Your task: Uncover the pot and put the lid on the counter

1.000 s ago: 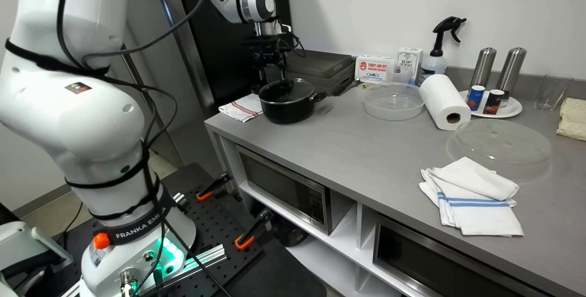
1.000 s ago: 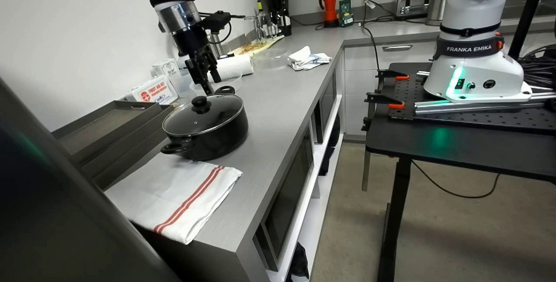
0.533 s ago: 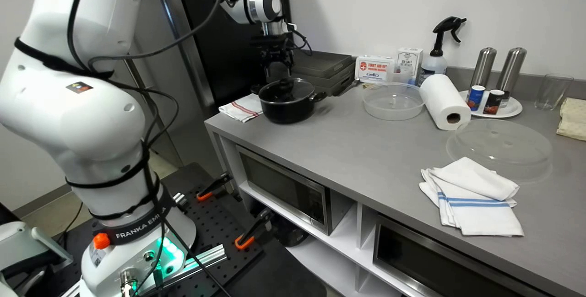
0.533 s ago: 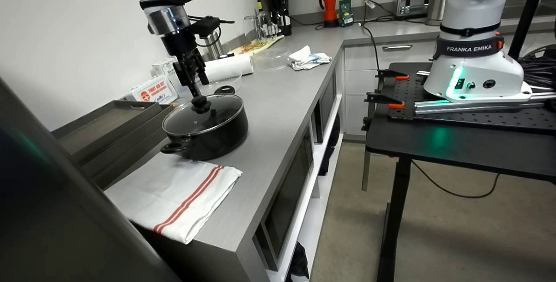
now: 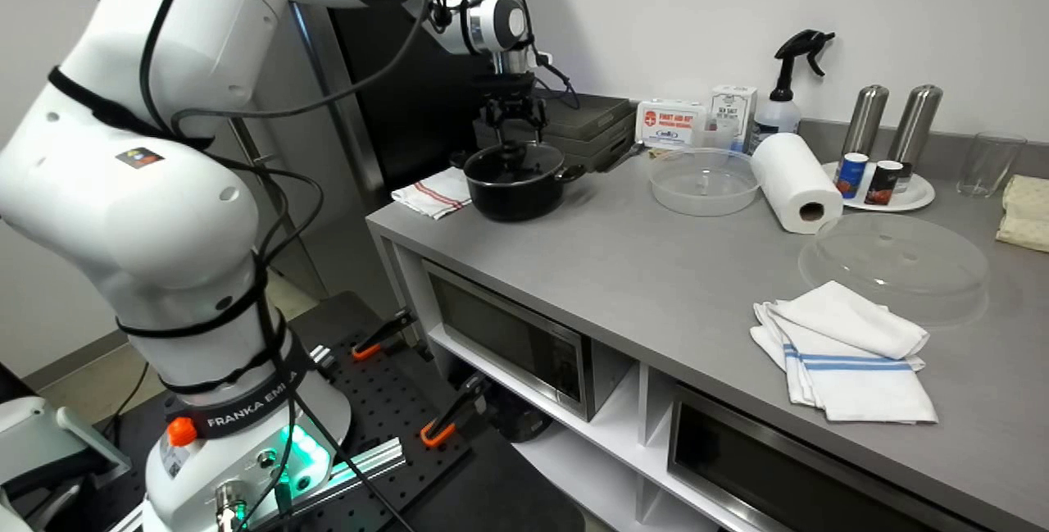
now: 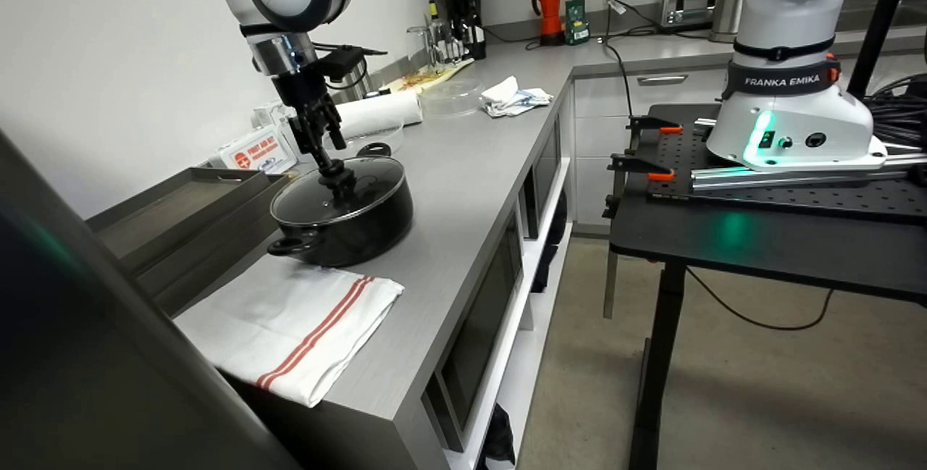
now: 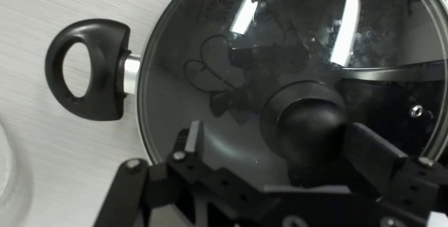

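The black pot (image 5: 515, 201) stands on the grey counter (image 5: 647, 270), and it also shows in an exterior view (image 6: 373, 235). The see-through lid (image 6: 308, 202) with its thin rim lies flat on the pot. Its black knob (image 7: 311, 125) is in the wrist view. My gripper (image 7: 276, 132) is open, pointing down, with its fingers on either side of the knob. The knob is much closer to the right finger; I cannot tell if they touch. In both exterior views the gripper (image 5: 519, 137) (image 6: 332, 154) is low over the lid's middle.
A white towel with red stripes (image 6: 290, 325) lies beside the pot. Stacked dark trays (image 6: 181, 220) and a first-aid box (image 5: 670, 124) stand behind it. Further along are a clear round dish (image 5: 705, 184), a paper-towel roll (image 5: 795, 179), a clear cover (image 5: 897, 261) and a blue-striped towel (image 5: 844, 356).
My gripper has moved across to the lid's middle and come down around the knob, its fingers still apart. The pot and lid have not moved.
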